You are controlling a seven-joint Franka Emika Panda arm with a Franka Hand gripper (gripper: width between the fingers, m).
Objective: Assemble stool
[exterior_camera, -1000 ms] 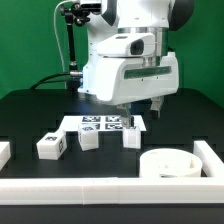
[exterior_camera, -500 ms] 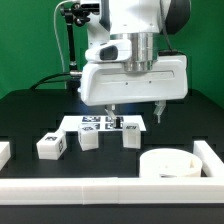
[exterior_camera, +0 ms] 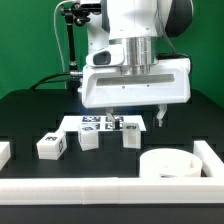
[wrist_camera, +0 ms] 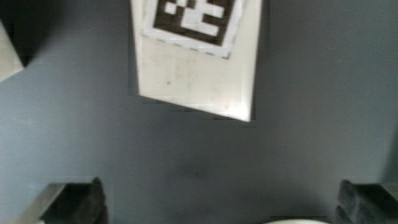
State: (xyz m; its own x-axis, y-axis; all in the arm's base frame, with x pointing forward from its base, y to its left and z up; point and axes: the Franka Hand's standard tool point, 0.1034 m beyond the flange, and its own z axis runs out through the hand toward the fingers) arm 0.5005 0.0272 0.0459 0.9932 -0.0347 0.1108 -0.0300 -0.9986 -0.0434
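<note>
The stool's round white dish-like seat (exterior_camera: 170, 163) lies at the exterior view's right front. Three small white block legs with marker tags stand in a row: one (exterior_camera: 51, 145) at the left, one (exterior_camera: 88, 140) in the middle, one (exterior_camera: 131, 137) nearest the seat. My gripper (exterior_camera: 135, 118) hangs open above the table, just in front of the right-hand leg, touching nothing. In the wrist view the gripper (wrist_camera: 222, 205) has dark bare table between its fingers (wrist_camera: 75, 203), with a marker-tagged leg ahead and a sliver of the seat's rim (wrist_camera: 294, 221) at the frame edge.
Long white border rails run along the front (exterior_camera: 100, 190), the right (exterior_camera: 212, 155) and the left (exterior_camera: 4, 152) of the black table. A black stand with cables (exterior_camera: 70, 50) rises at the back left.
The hand has turned square to the camera and shifted slightly toward the exterior view's left. The jaws stay open and the parts have not moved.
</note>
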